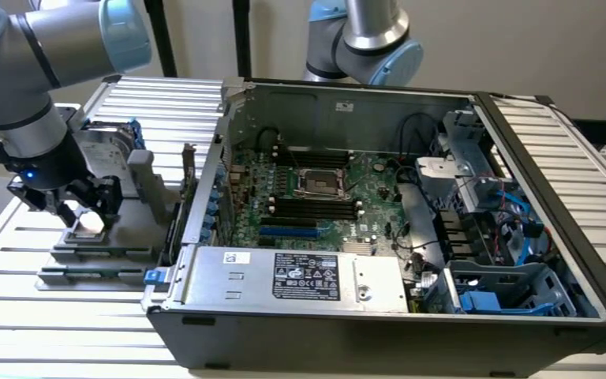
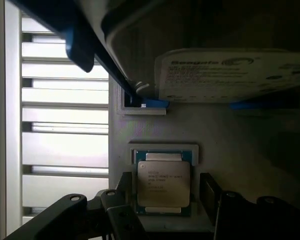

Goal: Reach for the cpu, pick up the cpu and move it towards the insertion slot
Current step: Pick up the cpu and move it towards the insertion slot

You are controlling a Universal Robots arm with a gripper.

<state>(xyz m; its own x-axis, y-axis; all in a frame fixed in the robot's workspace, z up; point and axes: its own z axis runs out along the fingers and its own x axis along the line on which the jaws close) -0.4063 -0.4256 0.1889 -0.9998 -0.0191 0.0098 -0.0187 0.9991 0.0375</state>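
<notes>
Now the gripper hangs open astride the cpu, seated in a grey holder beside the case. Closing evenly on opposite edges should keep it level.

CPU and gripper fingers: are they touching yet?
Apart. In the wrist view the gripper has its fingers either side of the cpu, with pale holder showing between.

The white label on the hard drive reads Seagate; print on the cpu is illegible.
</notes>
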